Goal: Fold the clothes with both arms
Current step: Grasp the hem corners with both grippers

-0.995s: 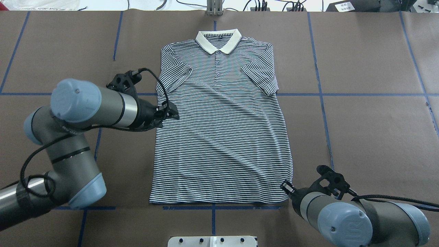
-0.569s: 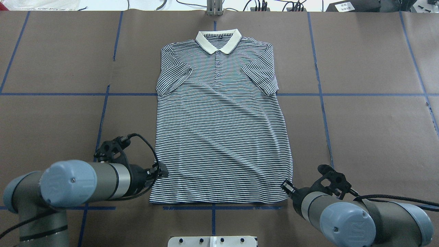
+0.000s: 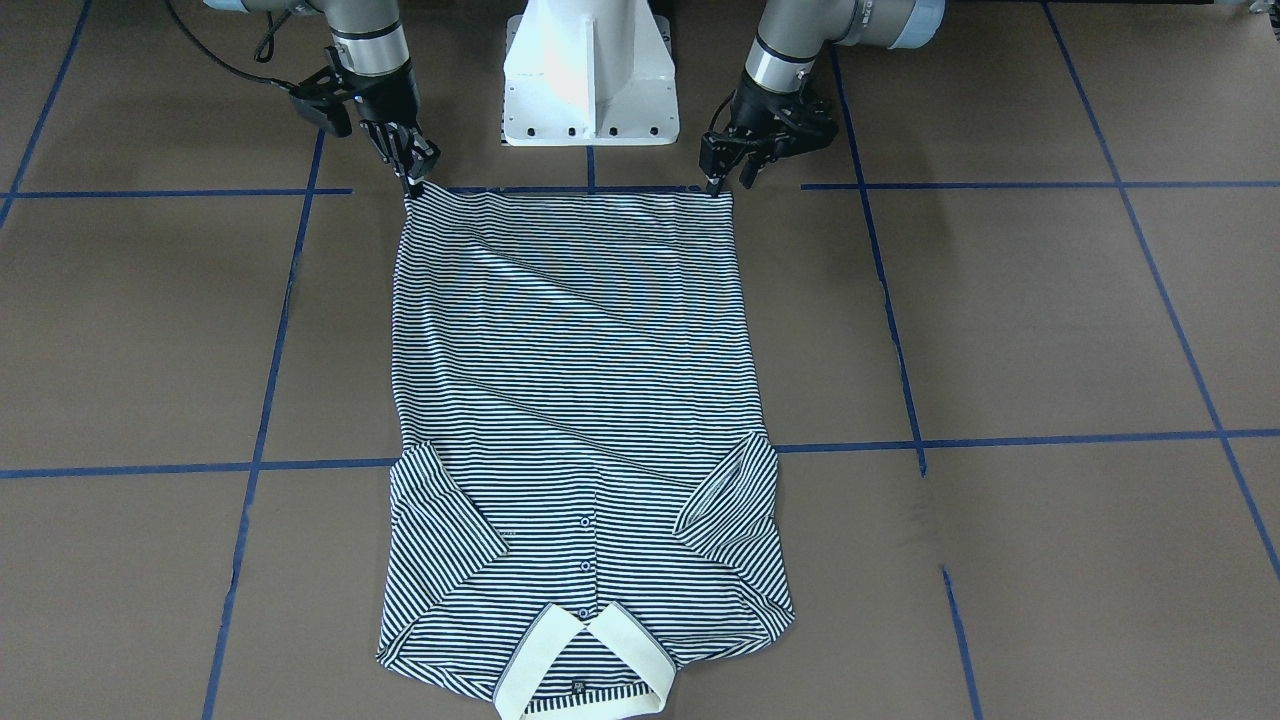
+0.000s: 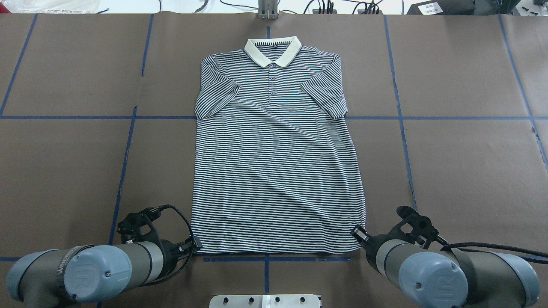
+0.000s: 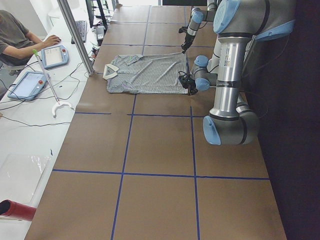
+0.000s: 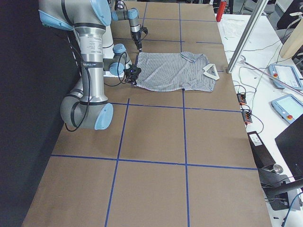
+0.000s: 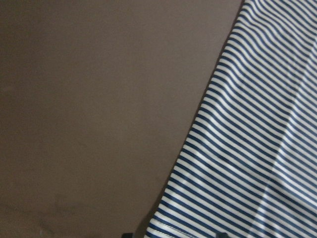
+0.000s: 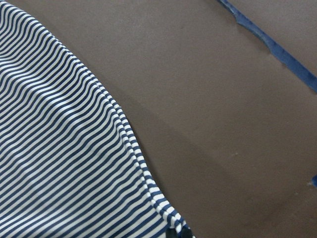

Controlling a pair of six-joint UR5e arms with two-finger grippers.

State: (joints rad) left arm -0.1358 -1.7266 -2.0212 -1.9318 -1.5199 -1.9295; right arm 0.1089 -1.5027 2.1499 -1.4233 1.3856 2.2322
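Observation:
The striped polo shirt (image 4: 274, 171) lies flat and face up on the brown table, cream collar (image 4: 273, 50) at the far end and both sleeves folded in over the chest. My left gripper (image 4: 196, 246) is low at the near-left hem corner; in the front view (image 3: 728, 182) its fingers look open, and the left wrist view shows the hem corner (image 7: 163, 223) between two dark tips. My right gripper (image 4: 356, 234) is at the near-right hem corner, shut on the hem (image 8: 163, 213), which rises in a ridge toward it.
The white pedestal base (image 3: 590, 80) stands just behind the hem, between the arms. Blue tape lines (image 4: 128, 141) grid the brown table. A metal post (image 4: 267, 10) stands beyond the collar. An operator (image 5: 20, 35) sits at a side table with tablets.
My left arm has drawn back from the shirt's left side below the sleeve to the near-left hem corner. The right arm and the shirt have not moved.

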